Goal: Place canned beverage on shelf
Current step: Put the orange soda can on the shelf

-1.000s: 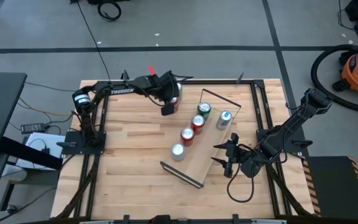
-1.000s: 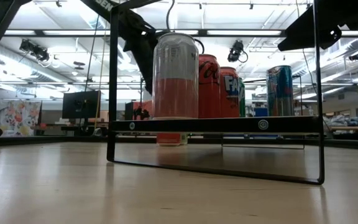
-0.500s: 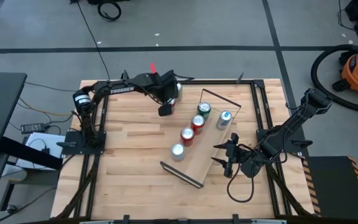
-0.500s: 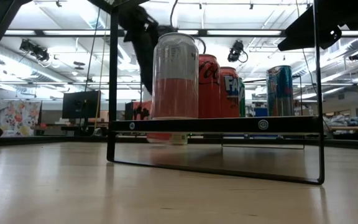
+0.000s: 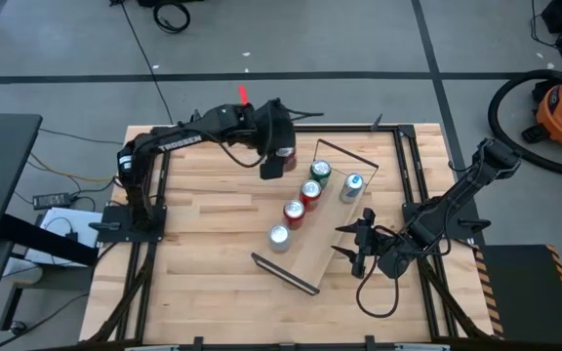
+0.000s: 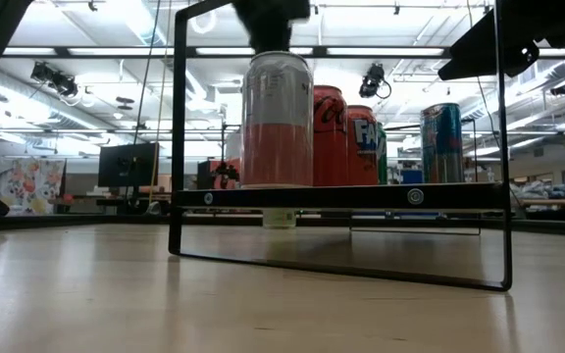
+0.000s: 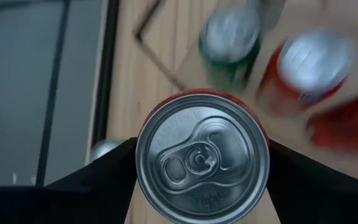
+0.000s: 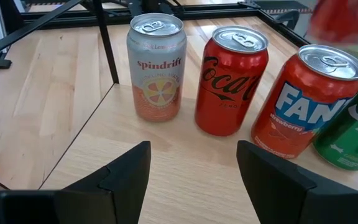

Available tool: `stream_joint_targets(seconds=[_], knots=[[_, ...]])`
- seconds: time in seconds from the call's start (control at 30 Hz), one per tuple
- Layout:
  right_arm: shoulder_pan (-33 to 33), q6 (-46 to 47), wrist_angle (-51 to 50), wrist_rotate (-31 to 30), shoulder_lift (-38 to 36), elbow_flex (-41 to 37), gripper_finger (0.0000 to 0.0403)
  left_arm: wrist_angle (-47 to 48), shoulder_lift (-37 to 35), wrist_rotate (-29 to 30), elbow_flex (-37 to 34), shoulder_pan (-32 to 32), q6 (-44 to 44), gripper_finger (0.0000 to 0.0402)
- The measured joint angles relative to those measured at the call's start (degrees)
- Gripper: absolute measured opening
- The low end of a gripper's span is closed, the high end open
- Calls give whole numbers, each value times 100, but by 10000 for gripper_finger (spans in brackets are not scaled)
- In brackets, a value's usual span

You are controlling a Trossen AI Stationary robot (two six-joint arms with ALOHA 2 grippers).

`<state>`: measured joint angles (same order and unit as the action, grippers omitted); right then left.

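Note:
The shelf (image 5: 325, 231) is a light-wood plank with black wire frames at its short ends, lying slantwise at the table's middle right. Several cans stand on it: a Spindrift can (image 8: 156, 65), a Coca-Cola can (image 8: 232, 81), a Fanta can (image 8: 309, 102), a green can (image 5: 320, 173) and a blue can (image 5: 352, 185). My left gripper (image 5: 275, 148) is shut on a red can (image 7: 202, 162) just left of the shelf's far end. My right gripper (image 5: 354, 250) is open and empty at the shelf's right side. My left gripper pinches the red can between its two fingers (image 7: 104, 180), one on each side of the can's upper wall (image 7: 143, 186). The fingers come from above, pointing down. The can stays upright, its silver top toward the wrist camera. I cannot tell whether its base is off the table.
Black frame rails run along the table's far edge (image 5: 340, 127) and its right side (image 5: 413, 185). Bare tabletop (image 5: 203, 234) lies left of the shelf. Beyond the table, a vacuum cleaner (image 5: 554, 107) stands on the floor.
My left gripper has gone toward the table's right edge, toward the shelf's far end, carrying the red can, which stays upright. My right gripper has kept still.

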<state>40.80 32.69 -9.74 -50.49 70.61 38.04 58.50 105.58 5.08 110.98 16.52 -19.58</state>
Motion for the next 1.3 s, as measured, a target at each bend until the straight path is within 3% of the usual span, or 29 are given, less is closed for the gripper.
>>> stream_joint_targets(seconds=[0.33, 0.53, 0.97, 1.3], knots=[[14, 26, -68, 61, 0, 0, 250, -48, -15, 203, 1002, -793, 154, 298], [270, 518, -473, 471, -199, 0, 250, -336, -2, 199, 862, -1267, 481, 298], [837, 1992, -1918, -82, -560, 2, 250, -1638, 61, 222, 466, -1824, 1359, 298], [873, 3066, -2754, 255, -556, 2, 250, -1766, 735, 254, 461, -2214, 2039, 298]])
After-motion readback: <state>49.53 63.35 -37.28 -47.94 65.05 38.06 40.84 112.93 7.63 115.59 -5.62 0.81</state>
